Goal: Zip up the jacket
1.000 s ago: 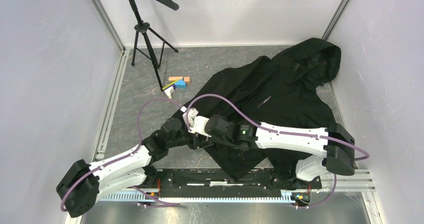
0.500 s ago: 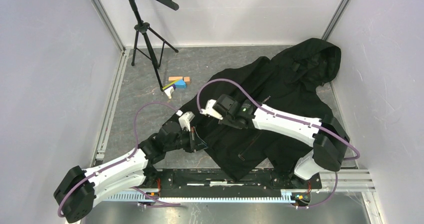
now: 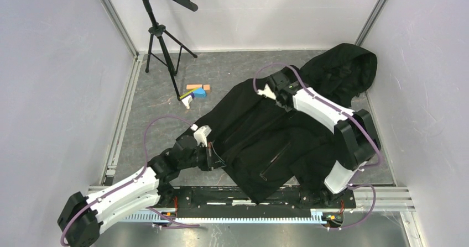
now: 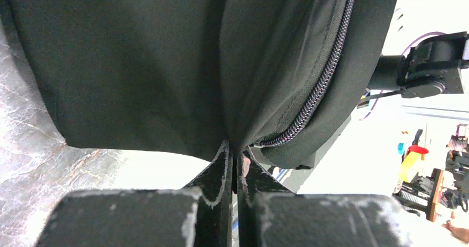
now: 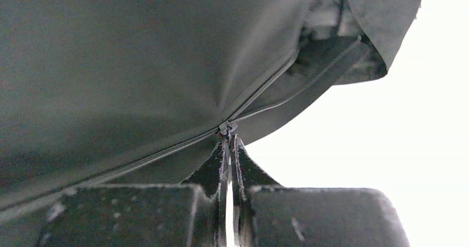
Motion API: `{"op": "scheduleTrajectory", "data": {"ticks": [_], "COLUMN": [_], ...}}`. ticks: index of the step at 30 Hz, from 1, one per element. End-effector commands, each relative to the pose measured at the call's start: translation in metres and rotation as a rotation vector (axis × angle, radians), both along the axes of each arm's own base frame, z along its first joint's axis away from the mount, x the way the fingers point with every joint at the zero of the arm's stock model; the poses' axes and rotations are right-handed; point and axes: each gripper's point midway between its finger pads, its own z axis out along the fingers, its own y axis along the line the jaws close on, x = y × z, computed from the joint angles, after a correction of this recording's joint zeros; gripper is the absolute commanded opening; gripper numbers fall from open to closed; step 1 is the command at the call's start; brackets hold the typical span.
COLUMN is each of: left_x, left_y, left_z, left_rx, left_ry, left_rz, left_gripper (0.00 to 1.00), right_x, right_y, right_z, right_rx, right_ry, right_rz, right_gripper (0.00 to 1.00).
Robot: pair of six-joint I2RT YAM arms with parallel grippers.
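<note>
1. I see the jacket spread over the right half of the table, with its hood in the far right corner.
2. My left gripper is clamped on the jacket's near bottom edge, beside the zip teeth.
3. My right gripper is pinched on the zip slider, high on the jacket near the hood.

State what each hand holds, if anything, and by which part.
Left hand: the jacket, pinched at its lower edge beside the zipper. Right hand: the zipper pull, up near the hood.
</note>
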Motion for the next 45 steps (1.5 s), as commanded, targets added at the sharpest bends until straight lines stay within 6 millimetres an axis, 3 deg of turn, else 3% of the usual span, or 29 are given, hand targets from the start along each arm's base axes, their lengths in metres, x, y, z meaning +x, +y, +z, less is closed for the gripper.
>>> {"op": "scheduleTrajectory", "data": {"ticks": [1,4,11,18,21,26,28,29,30,31,34,37,41,43,45], "left_x": [-0.009,-0.009,-0.017,-0.017,-0.018,-0.006,-0.001,0.002,0.005,0.008,0.017,0.022,0.024,0.026,0.028], "left_y": [0.012,0.013,0.018,0.021,0.02,0.023,0.027,0.029,0.032,0.034,0.04,0.048,0.06,0.065,0.074], "left_z": [0.007,0.008,-0.009,-0.011,-0.013,-0.008,-0.008,-0.005,-0.004,0.0,0.018,0.044,0.091,0.12,0.149], "left_rx": [0.04,0.049,0.075,0.093,0.099,0.131,0.158,0.171,0.186,0.195,0.195,0.185,0.129,0.092,0.073], "left_ry": [0.05,0.054,0.109,0.116,0.119,0.076,0.075,0.07,0.07,0.063,0.038,-0.01,-0.106,-0.184,-0.257], "left_rz": [0.03,0.034,0.037,0.049,0.04,0.077,0.107,0.127,0.147,0.173,0.231,0.283,0.315,0.325,0.35], "left_gripper": [0.02,0.02,0.02,0.02,0.02,0.02,0.1,0.26,0.42,0.53,0.83,0.99,1.0,1.0,1.0], "right_x": [0.05,0.078,0.123,0.143,0.154,0.168,0.167,0.165,0.159,0.153,0.124,0.084,0.019,-0.017,-0.046], "right_y": [-0.062,-0.088,-0.157,-0.224,-0.231,-0.203,-0.188,-0.177,-0.163,-0.152,-0.118,-0.076,-0.014,0.014,0.022], "right_z": [0.044,0.058,0.063,0.06,0.061,0.04,0.049,0.055,0.063,0.074,0.105,0.122,0.111,0.127,0.156], "right_rx": [-0.19,-0.213,-0.321,-0.395,-0.367,-0.282,-0.234,-0.193,-0.144,-0.082,0.12,0.388,0.799,1.025,1.172], "right_ry": [-0.116,-0.163,-0.24,-0.267,-0.294,-0.292,-0.358,-0.398,-0.434,-0.474,-0.555,-0.567,-0.396,-0.369,-0.442], "right_rz": [-0.113,-0.182,-0.328,-0.438,-0.446,-0.423,-0.462,-0.469,-0.469,-0.473,-0.532,-0.578,-0.468,-0.322,-0.216], "right_gripper": [0.01,0.01,0.01,0.01,0.01,0.02,0.46,0.61,0.83,0.98,0.98,0.98,0.98,0.98,0.98]}}
